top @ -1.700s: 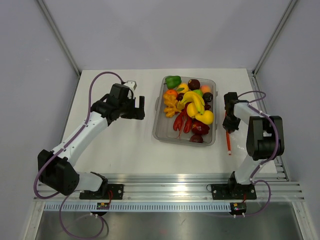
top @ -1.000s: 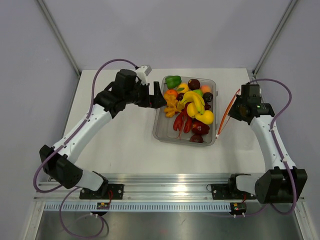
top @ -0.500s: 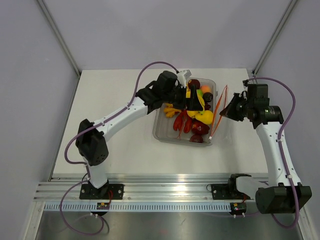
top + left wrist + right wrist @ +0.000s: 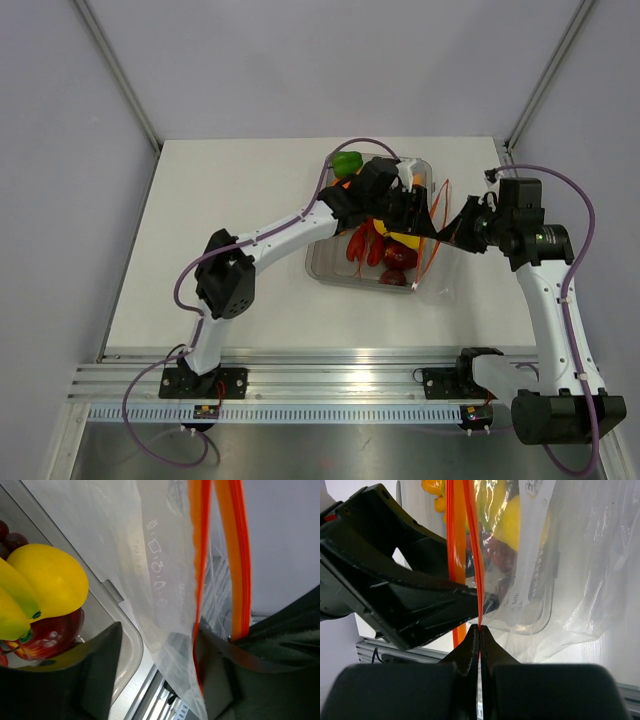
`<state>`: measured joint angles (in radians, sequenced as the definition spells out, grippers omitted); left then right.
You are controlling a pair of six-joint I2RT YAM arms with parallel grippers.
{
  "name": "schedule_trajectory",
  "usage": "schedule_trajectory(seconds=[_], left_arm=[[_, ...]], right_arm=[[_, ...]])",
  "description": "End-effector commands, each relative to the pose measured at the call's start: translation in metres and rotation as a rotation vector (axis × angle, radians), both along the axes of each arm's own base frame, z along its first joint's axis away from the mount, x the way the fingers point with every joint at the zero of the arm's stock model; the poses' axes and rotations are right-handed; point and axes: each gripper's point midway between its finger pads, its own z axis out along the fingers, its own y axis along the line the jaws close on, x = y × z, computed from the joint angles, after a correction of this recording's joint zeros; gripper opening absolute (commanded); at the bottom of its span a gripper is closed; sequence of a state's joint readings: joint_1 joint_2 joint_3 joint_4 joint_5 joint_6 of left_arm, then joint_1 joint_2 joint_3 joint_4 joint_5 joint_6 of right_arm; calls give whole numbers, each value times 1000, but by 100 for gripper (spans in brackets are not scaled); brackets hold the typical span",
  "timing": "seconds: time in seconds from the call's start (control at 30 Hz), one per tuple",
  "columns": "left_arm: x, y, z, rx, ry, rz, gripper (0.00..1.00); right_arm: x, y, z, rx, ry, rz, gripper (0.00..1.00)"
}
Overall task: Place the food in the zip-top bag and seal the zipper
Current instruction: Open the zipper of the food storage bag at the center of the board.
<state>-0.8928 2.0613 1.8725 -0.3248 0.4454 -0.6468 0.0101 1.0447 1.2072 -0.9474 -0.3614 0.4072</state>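
Tiny print on bag, prob. unreadable

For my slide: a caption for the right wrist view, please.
Shut right gripper pinching the orange-red zipper strip of a clear plastic bag.

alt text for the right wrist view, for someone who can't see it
The right end effector is shut on the orange-red zipper of the clear zip-top bag. The black left end effector reaches in from the left at the bag's mouth; yellow and dark red toy food shows through the plastic.
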Motion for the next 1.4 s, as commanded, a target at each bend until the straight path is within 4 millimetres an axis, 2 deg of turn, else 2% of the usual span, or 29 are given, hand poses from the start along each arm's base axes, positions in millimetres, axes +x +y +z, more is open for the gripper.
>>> schedule_trajectory(seconds=[0.0,0.07,0.1,0.13,0.17,0.2,0.27,0.33,0.37,0.57,0.63,0.73,0.8,0.87,0.93,0.97,1.07,1.17,1.27,1.33,1.37], left_arm=[[-3,-17,29,-85,-40,-40,55],[-2,-17,24,-69,-36,-30,41],[-2,-14,20,-49,-31,-27,27],[2,-11,18,-30,-41,-4,18],[7,-6,14,-14,-48,8,12],[9,-1,10,7,-38,20,0],[16,10,5,21,-27,48,0],[21,18,5,18,-26,69,0],[23,23,10,8,-28,79,0],[23,29,1,31,-29,77,0],[21,31,-2,41,-26,72,0],[18,31,1,31,-31,56,0],[15,30,3,18,-26,40,0],[13,28,4,11,-20,30,0],[9,27,7,-3,-15,14,0],[8,26,7,-6,-9,10,0],[2,24,10,-15,-9,-9,0],[-3,22,13,-21,-10,-26,0],[-5,22,14,-22,-16,-34,0],[-6,22,12,-18,-12,-38,0],[-7,22,13,-19,-13,-41,0]], right_arm=[[-7,3,3,15,-4,18,0],[-8,2,1,3,2,22,0],[-8,-4,-1,-26,4,-2,0],[-10,-9,-6,-53,26,-17,0],[-11,-17,-8,-96,29,-37,0],[-11,-36,-12,-179,42,-110,0],[-15,-60,-15,-290,60,-184,0],[-19,-70,-13,-334,63,-219,0],[-18,-72,-5,-340,38,-231,0],[-17,-89,26,-374,-46,-350,0],[-17,-100,28,-415,-56,-397,0],[-19,-105,20,-447,-31,-407,0],[-17,-101,6,-435,-2,-380,2],[-16,-89,-10,-389,31,-336,14],[-11,-80,-15,-340,31,-317,23],[-12,-72,-22,-309,44,-290,35],[-6,-62,-30,-260,42,-261,43],[-3,-49,-37,-206,50,-211,45],[-1,-46,-43,-192,60,-205,45],[0,-45,-43,-184,52,-203,42],[1,-44,-41,-177,42,-201,37]])
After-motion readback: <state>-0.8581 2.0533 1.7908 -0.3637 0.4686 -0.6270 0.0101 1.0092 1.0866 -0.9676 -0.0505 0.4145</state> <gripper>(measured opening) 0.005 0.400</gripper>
